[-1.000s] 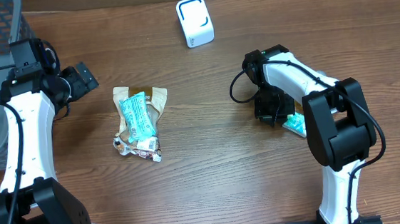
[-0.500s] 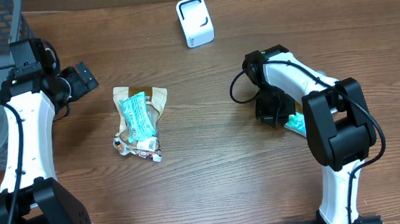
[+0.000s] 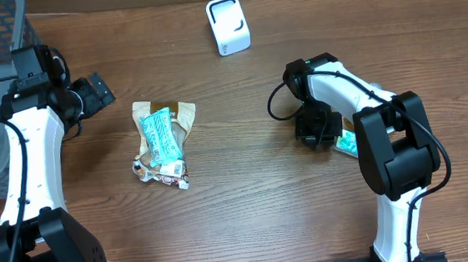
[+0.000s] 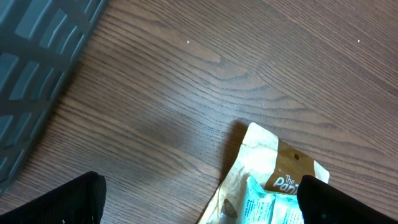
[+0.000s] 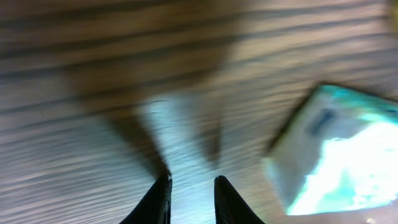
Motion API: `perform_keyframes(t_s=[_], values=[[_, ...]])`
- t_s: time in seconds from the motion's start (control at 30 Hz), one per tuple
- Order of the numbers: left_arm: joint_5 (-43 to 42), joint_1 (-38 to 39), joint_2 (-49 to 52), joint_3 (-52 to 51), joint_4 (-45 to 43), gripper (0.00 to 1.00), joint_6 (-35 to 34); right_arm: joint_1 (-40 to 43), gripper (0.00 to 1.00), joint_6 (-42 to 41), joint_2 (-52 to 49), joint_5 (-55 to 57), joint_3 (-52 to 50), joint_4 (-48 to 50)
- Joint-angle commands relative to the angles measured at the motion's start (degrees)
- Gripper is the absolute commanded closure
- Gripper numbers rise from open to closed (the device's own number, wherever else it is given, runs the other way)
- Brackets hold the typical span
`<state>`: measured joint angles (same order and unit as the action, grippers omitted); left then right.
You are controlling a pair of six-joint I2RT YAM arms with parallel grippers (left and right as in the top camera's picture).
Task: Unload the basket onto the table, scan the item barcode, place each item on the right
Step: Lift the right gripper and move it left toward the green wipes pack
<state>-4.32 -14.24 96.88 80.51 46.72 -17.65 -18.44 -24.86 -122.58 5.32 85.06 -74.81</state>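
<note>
The step in hand, as I judge it, is getting hold of the teal packet (image 3: 347, 145) so its barcode can be shown to the white scanner (image 3: 228, 25), which stands well apart at the far edge of the table (image 3: 249, 222). The packet lies flat on the wood, just beside the right gripper (image 3: 316, 129) and partly hidden under that arm in the overhead view. The wrist view is blurred, but it shows the right fingers drawn close together with only a slim gap, bare wood between them and nothing pinched, and the packet off to one side of the tips rather than between them. To do this well, the jaws need to spread wider first, then shift sideways until they straddle an edge of the packet before coming down. A thin, flat wrapper on a smooth table will likely slide away from a glancing touch (a pinch on a crimped end should hold better than one across the slick face). Which side carries the barcode I cannot tell, so the lift ought to leave room to turn the packet toward the scanner. The left gripper (image 3: 91, 94) hangs with its fingers spread wide and empty near the heap of snack packets (image 3: 161, 141), clear of the work.
</note>
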Motion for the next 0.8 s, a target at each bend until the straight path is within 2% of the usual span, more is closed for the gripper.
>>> perform_keyframes(t_s=[0.0,0.07,0.1,0.13,0.17,0.23,0.7,0.77], values=[[-0.2,0.4,0.1,1.0,-0.1,0.00,-0.4,-1.8,0.78,-0.6,-0.9,-10.8,-0.3,5.6],[-0.2,0.4,0.1,1.0,-0.1,0.00,-0.4,-2.1,0.76,-0.6,-0.9,-14.2,-0.3,8.4],[-0.2,0.4,0.1,1.0,-0.1,0.00,-0.4,-2.3,0.59,-0.6,-0.9,-16.0,-0.3,10.1],[-0.2,0.4,0.1,1.0,-0.1,0.00,-0.4,-2.4,0.49,-0.6,-0.9,-17.1,-0.3,11.1],[-0.2,0.4,0.1,1.0,-0.1,0.00,-0.4,-2.5,0.29,-0.6,-0.9,-18.3,-0.4,12.4],[-0.2,0.4,0.1,1.0,-0.1,0.00,-0.4,-2.8,0.00,-0.6,-0.9,-19.6,-0.4,13.8],[-0.2,0.4,0.1,1.0,-0.1,0.00,-0.4,-5.1,0.00,-0.7,-0.9,-19.6,-0.3,16.7],[-0.2,0.4,0.1,1.0,-0.1,0.00,-0.4,-5.0,0.08,-0.7,-0.9,-19.6,-0.3,16.6]])
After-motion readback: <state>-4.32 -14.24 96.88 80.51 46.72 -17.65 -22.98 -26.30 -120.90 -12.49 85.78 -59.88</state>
